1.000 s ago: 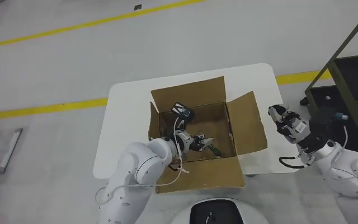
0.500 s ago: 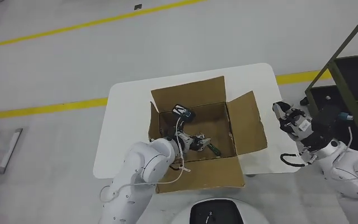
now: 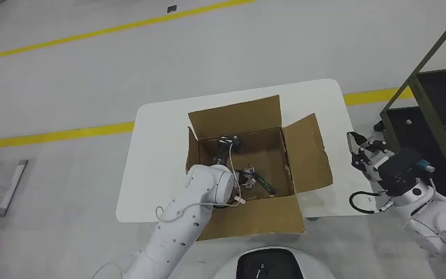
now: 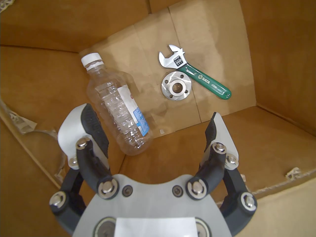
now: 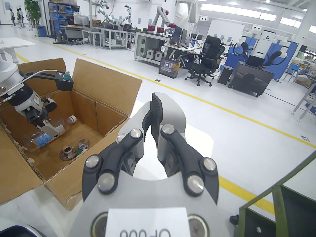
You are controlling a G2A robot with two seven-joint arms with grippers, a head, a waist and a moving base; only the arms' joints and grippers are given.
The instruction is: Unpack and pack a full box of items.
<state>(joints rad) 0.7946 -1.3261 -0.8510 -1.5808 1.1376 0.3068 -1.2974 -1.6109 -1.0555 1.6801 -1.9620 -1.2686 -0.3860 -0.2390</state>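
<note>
White desk (image 3: 160,160) carries an open cardboard box (image 3: 306,157) at its centre. Left gripper (image 4: 151,114) hangs inside, fingers spread wide and empty, above a clear bottle (image 4: 118,109) lying flat. At the box floor's 5 o'clock lies a green-handled wrench (image 4: 197,76), a metal flange (image 4: 176,86) just beside it. Right gripper (image 5: 155,104), fingers closed on nothing, hovers at the box's 3 o'clock.

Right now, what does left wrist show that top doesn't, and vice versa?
Left wrist: bottle lying on the floor of the box, flange against the wrench, open left tool above them. Top: table under the box, right tool by the table's edge. Both: box, wrench. I can't make out the flange for sure from top.
</note>
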